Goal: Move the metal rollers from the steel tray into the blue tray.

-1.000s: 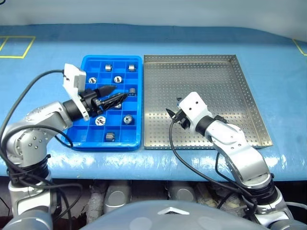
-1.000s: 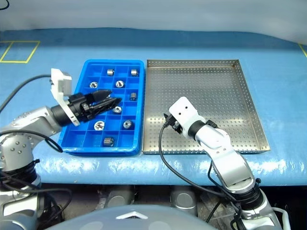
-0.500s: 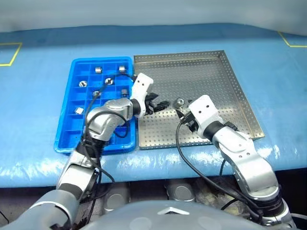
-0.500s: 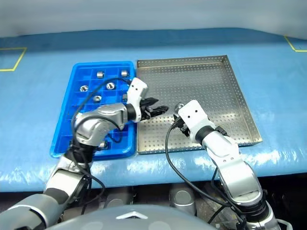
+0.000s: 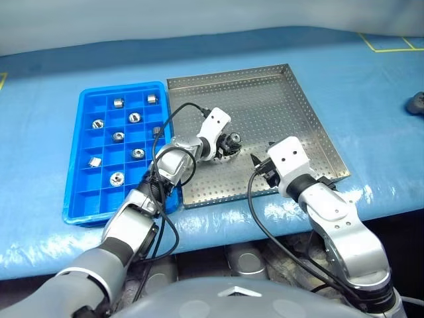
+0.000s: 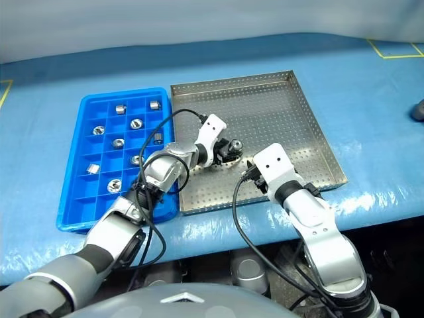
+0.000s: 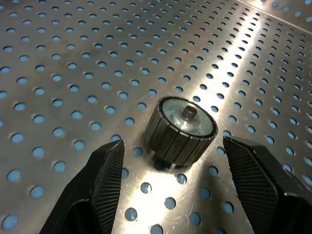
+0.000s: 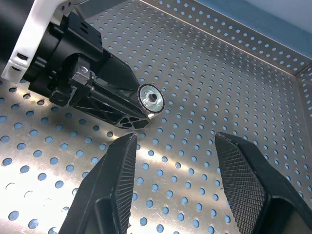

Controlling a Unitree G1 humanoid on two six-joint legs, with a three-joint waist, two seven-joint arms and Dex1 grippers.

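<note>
Metal rollers are split between two trays: one roller [image 7: 180, 130] lies alone on the dotted floor of the steel tray [image 5: 291, 93], standing on its end with its dark central hole facing up, while nine others [image 5: 118, 137] sit scattered in separate square compartments of the blue tray [image 5: 73, 199]. Taking the steel tray as the landmark, the blue tray lies just beside its left long edge, the two rims close together. The left end effector [image 7: 170, 183] reaches in over that left edge and sits low above the tray floor, its two black fingers [image 7: 105, 180] spread apart with the lone roller between them; neither finger touches it, so it is released and holds nothing. The right end effector [image 8: 178, 180] hangs over the near part of the steel tray, just short of the roller, its ribbed fingers [image 8: 117, 185] also parted and grasping nothing. Both trays rest on a bench [image 5: 371, 112] covered in glossy blue sheeting, which wrinkles and shines along the edge nearer than the steel tray. Yellow tape lines [image 5: 384, 48] mark the sheeting beyond the steel tray's far right corner, and a small dark object [image 5: 416, 103] lies well apart to its right. A pale wall [image 5: 199, 16] rises behind the bench.
</note>
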